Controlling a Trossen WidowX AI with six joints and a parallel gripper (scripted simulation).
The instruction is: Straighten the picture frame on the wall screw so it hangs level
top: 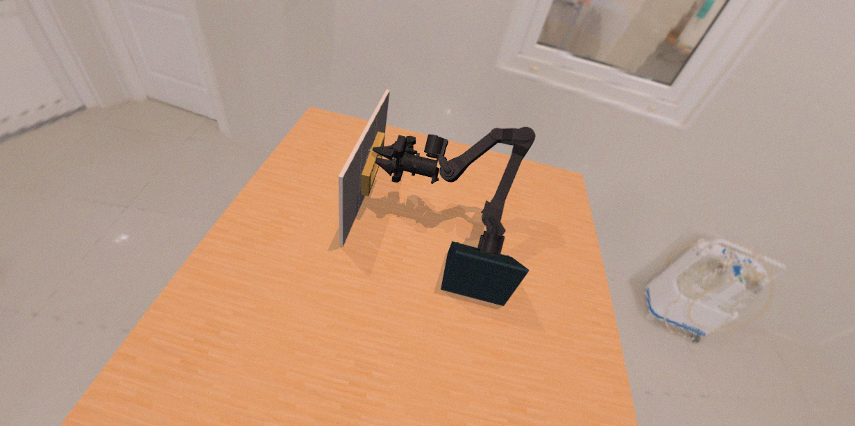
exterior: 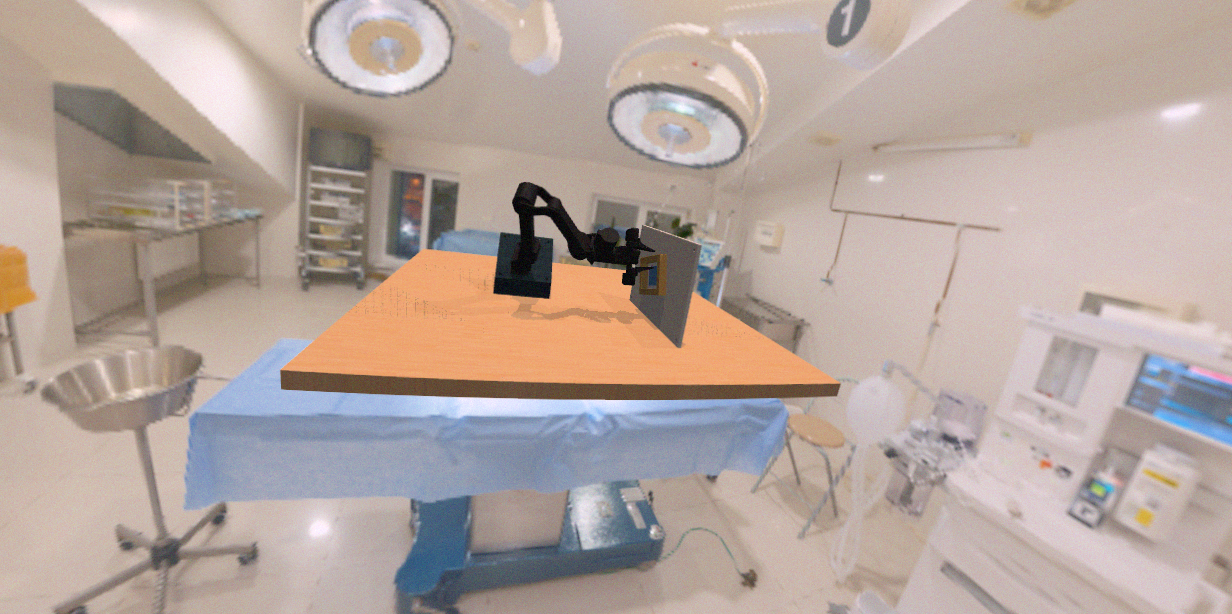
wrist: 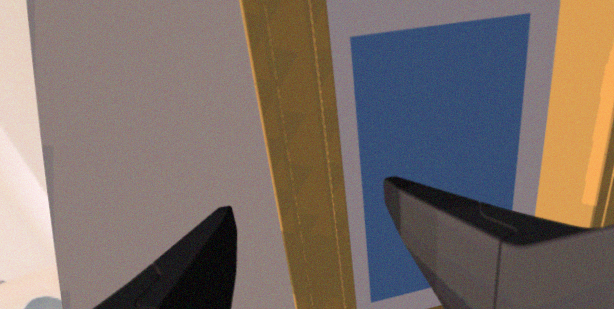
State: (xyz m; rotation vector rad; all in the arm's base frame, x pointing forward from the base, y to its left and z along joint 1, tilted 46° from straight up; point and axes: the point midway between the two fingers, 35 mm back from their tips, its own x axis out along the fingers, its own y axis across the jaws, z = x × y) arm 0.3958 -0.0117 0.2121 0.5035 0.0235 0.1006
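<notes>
The ochre picture frame (top: 365, 184) (exterior: 662, 275) (wrist: 295, 88) hangs on the grey upright panel (top: 350, 207) (exterior: 681, 299) (wrist: 140, 88). The wrist view is turned sideways, with the frame's upper bar at its left. That bar runs slightly slanted to the panel's top edge, and the gap between them is wider toward the bottom of the view. My gripper (top: 375, 155) (exterior: 653, 258) (wrist: 310, 203) is open at the upper bar. One finger is above the bar, the other in front of the blue picture (wrist: 440, 103). Contact is not visible. Screw and notched strip are hidden.
The panel stands on the wooden table (top: 286, 315) (exterior: 448, 351). The arm's dark base block (top: 481, 276) (exterior: 522, 282) stands on the same table, on the frame's side of the panel. The panel lies close behind the fingertips.
</notes>
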